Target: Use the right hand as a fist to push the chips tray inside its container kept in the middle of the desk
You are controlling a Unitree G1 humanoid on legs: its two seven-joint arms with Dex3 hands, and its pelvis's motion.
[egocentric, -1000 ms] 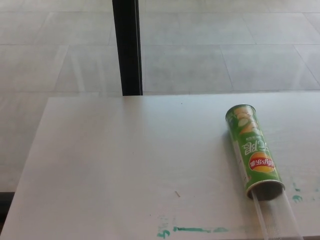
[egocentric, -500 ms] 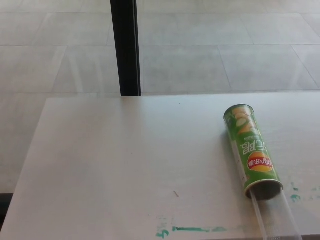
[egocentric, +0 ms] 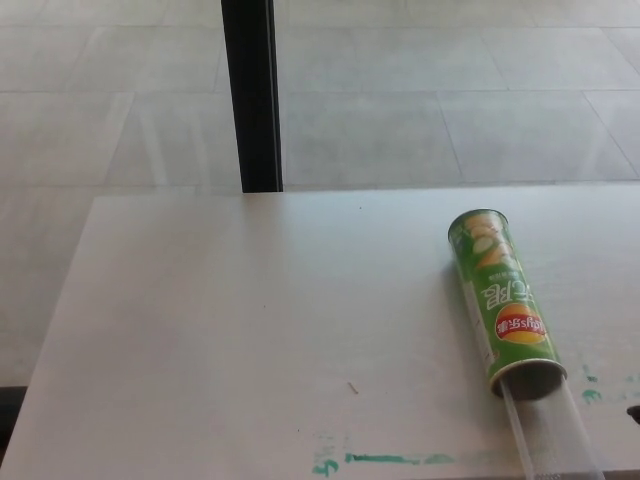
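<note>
A green chips can lies on its side on the right part of the white desk, its open end toward me. A clear plastic tray sticks out of that open end and runs to the bottom edge of the head view. A small black tip shows at the right edge, level with the can's mouth and to the right of the tray; it looks like part of my right hand, and too little of it shows to judge its state. My left hand does not show.
Green paint smears mark the desk near its front edge, with smaller ones right of the can's mouth. A black post stands behind the desk's far edge on a tiled floor.
A black tip has come in at the right edge beside the tray. The can and tray lie as before; the view shifted slightly between the first two frames.
</note>
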